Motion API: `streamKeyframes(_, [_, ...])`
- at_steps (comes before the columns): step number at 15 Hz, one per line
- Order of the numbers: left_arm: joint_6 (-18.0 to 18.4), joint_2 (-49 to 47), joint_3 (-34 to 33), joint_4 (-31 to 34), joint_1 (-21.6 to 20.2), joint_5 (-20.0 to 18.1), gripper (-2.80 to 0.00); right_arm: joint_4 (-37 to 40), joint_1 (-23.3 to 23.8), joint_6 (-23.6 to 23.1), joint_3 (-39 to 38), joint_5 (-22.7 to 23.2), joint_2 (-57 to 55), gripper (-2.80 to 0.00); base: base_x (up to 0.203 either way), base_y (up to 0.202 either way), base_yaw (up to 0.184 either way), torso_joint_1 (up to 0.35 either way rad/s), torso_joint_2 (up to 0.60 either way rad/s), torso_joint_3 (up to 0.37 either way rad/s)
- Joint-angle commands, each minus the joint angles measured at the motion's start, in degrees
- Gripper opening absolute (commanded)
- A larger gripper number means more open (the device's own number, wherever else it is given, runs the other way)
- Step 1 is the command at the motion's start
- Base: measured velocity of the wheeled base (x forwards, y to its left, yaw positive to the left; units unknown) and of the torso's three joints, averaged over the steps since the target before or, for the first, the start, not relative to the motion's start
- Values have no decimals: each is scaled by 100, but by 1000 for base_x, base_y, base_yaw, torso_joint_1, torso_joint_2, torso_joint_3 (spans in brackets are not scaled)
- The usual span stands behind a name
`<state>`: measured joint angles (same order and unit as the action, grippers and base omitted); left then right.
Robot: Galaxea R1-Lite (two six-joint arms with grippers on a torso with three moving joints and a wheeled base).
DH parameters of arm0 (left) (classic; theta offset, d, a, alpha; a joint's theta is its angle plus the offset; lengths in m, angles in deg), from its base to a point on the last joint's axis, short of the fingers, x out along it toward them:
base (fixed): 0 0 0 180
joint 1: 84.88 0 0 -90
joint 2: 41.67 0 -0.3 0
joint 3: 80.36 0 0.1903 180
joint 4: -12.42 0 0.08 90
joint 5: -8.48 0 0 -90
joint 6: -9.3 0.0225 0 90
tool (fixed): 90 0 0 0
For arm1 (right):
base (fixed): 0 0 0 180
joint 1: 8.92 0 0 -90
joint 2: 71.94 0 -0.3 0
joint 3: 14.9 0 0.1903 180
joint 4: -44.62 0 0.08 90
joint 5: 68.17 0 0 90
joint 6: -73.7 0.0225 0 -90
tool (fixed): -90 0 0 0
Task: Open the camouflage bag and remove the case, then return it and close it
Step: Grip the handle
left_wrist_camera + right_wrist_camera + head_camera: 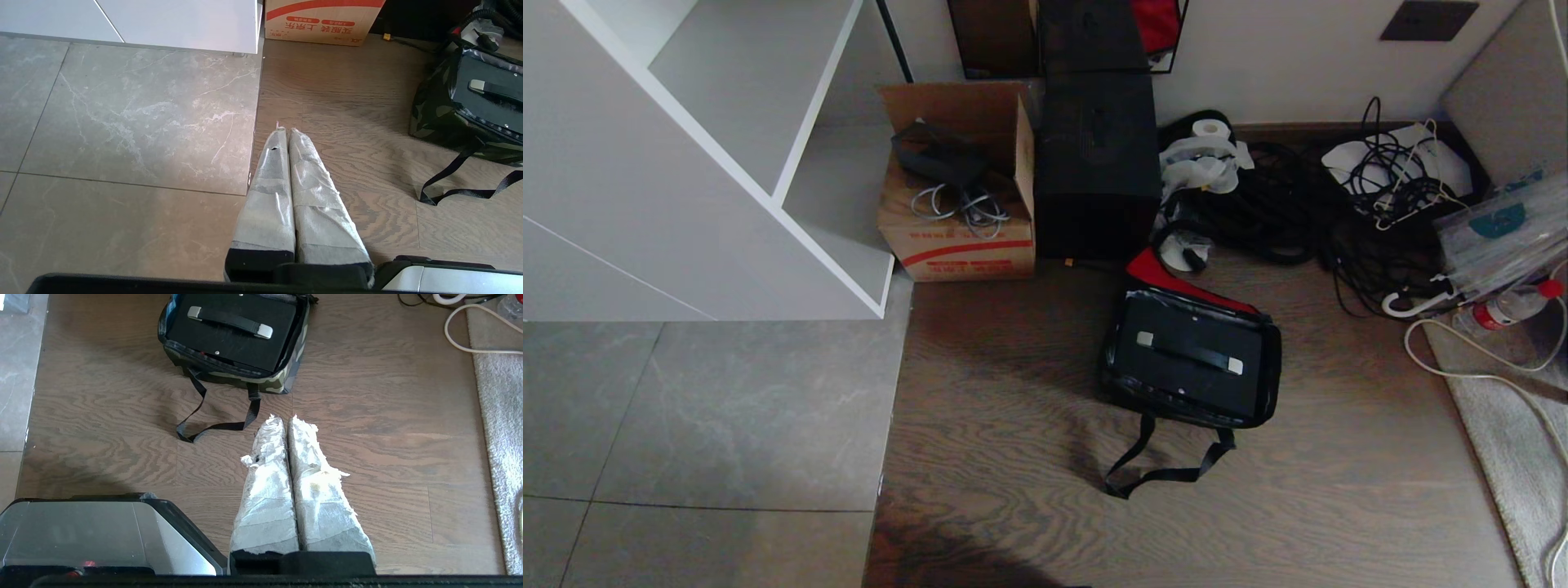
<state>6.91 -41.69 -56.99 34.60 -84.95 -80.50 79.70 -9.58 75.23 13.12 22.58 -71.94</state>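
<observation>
The camouflage bag (1112, 384) stands open on the wood floor, its red inner lid panel (1168, 282) folded back toward the wall. Inside it sits the black case (1188, 359), handle (1190, 352) up. The bag (282, 377) and case (233, 330) also show in the right wrist view, and the bag (433, 110) and case (490, 102) in the left wrist view. The bag's black strap (1168, 469) lies loose in front. My left gripper (285, 130) is shut and empty over the floor, left of the bag. My right gripper (284, 418) is shut and empty, short of the bag. Neither arm shows in the head view.
A brown carton (964, 204) and a tall black box (1098, 163) stand by the wall behind the bag. Cables (1372, 204) pile up at the right, with a bottle (1515, 304) and a grey rug (1503, 408). A white shelf unit (727, 147) stands at the left.
</observation>
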Motion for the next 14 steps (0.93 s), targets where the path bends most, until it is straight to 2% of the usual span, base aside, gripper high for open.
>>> streamKeyframes(1, [-7, 2, -53, -5, 5, 4, -280, -18, -4, -206, -15, 26, 0, -280, 0, 0, 0, 0, 0, 0])
streamKeyframes(5, [-7, 2, -58, -5, -1, 4, -280, 39, -4, -217, 105, 27, -6, -280, 0, 0, 0, 0, 0, 0])
streamKeyframes(8, [-7, 2, -53, -5, 4, 4, -280, 585, -4, -109, 1399, 56, -470, -280, 0, 0, 0, 0, 0, 0])
streamKeyframes(10, [-7, 2, -53, -5, -1, 4, -280, 1325, -11, 401, 2491, 113, -1642, -280, 0, 0, 0, 0, 0, 0])
streamKeyframes(12, [-7, 2, -53, -3, -1, 4, -280, 1857, -32, 904, 3313, 429, -2934, -280, 0, 0, 0, 0, 0, 0])
streamKeyframes(14, [-7, 2, -53, 4, -1, 4, -280, 1808, -50, 1177, 3658, 758, -4278, -280, 0, 0, 0, 0, 0, 0])
